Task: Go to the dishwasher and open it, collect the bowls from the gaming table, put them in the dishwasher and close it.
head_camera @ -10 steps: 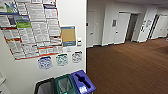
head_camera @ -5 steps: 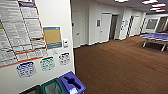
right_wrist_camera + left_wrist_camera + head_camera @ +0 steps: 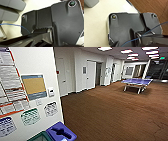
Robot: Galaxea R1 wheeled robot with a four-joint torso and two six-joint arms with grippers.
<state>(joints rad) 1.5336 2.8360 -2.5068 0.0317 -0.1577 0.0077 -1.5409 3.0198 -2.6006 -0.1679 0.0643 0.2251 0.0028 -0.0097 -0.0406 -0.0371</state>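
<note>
Down a wide corridor we go, brown wood-look floor (image 3: 110, 114) stretching ahead, and the robot is plainly in transit, not handling anything. Close on the left of the head view stands a white wall (image 3: 37, 62) hung with posters and notices, an orange-and-blue framed sign (image 3: 34, 86) among them, and at its foot the blue lid of a recycling bin (image 3: 60, 132) beside a green one (image 3: 41, 137). Far off to the right sits a blue ping-pong table (image 3: 137, 82), not a bench this job cares about. White doors (image 3: 90, 74) line the left side of the hall. No dishwasher, no bowls, no gaming table anywhere in these views, so the task's things lie somewhere beyond what the cameras catch. Both wrist views give the robot's own dark plates and a thin blue cable (image 3: 154, 28), with pale surface behind; whether either gripper is spread or pressed together, I cannot tell. As I read it, driving well here means giving the bins and that wall corner room, holding to the open floor, arms tucked in, and scanning for a kitchen area before committing to a turn.
</note>
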